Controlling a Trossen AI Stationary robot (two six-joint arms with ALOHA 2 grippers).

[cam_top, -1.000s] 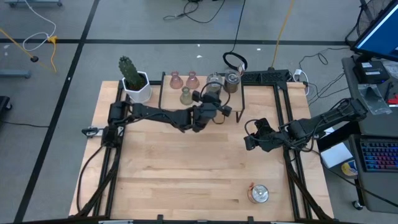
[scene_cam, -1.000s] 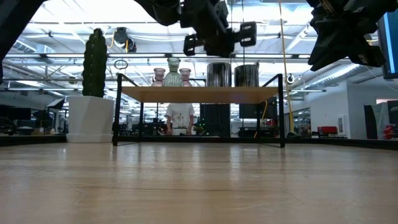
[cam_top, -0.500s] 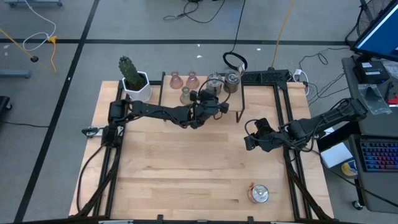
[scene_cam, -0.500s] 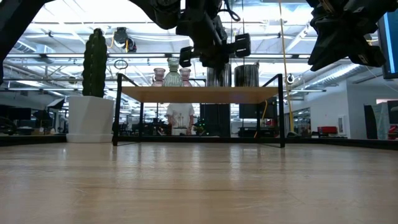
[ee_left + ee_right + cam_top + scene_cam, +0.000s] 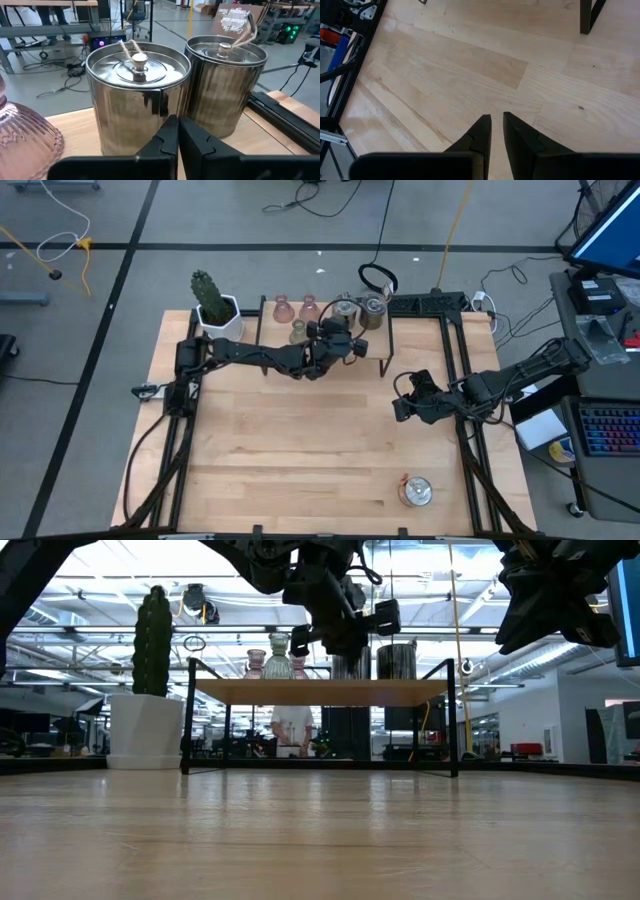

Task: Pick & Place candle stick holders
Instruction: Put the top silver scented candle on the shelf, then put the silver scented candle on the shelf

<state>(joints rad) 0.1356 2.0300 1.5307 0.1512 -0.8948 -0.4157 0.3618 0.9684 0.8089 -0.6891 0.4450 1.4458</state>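
High view, shelf: a small raised wooden shelf [image 5: 372, 340] on dark legs stands at the table's far edge, and the left arm covers much of it.
Left gripper [image 5: 177, 131]: over the shelf's front edge just before the two silver holders, fingers pressed together, nothing between them.
Silver holders on the shelf: two shiny round metal ones stand side by side, nearly touching; the nearer [image 5: 137, 95] is straight ahead of the fingertips, the other [image 5: 227, 80] beside it carries a card tag whose writing is too small to read.
From above: the tops of both silver holders show; the left one is partly overlapped by the wrist and its cable.
Pink holders: two pale pink glass ones [image 5: 282, 307] [image 5: 310, 307] stand at the shelf's back; in the left wrist view only a ribbed pink edge [image 5: 25, 137] shows, cut off by the frame.
Olive-green holder [image 5: 298, 331]: in front of the pink pair, partly masked by the arm.
Third silver holder [image 5: 416, 491]: alone on the table near its front edge, well apart from both arms.
Right gripper [image 5: 496, 125]: hangs above bare table [image 5: 470, 65] on the right side, fingers nearly closed with a thin gap, holding nothing.
Cactus [image 5: 210, 297]: in a white pot at the far left corner.
Low view: both arms enter cut off at the top; the far-off person under the shelf is too small to make out.
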